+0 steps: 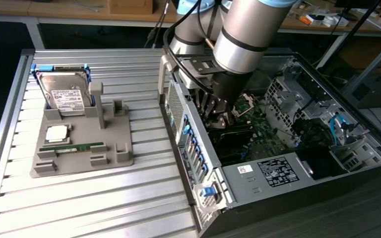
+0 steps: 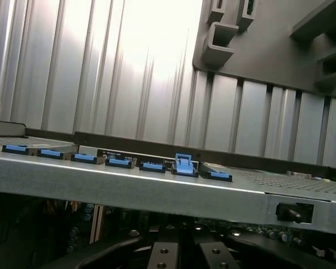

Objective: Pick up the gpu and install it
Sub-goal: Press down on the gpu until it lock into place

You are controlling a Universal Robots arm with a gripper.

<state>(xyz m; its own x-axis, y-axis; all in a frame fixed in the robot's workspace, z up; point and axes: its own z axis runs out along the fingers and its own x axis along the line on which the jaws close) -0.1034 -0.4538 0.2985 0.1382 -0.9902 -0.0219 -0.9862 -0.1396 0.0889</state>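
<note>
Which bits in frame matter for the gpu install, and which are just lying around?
Job: robot gripper, shut, inside the case; open black-and-silver computer case; dark flat card right under the gripper, likely the gpu.

Lying about: boxy silver hard drive with white label; square silver processor chip; slim green memory stick; grey plastic holder tray they sit in.

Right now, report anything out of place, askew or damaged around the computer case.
One blue clip on the case's slot rail stands raised while its neighbours lie flat; possibly just unlatched. Otherwise nothing stands out: the hard drive stands in its grey holder.
</note>
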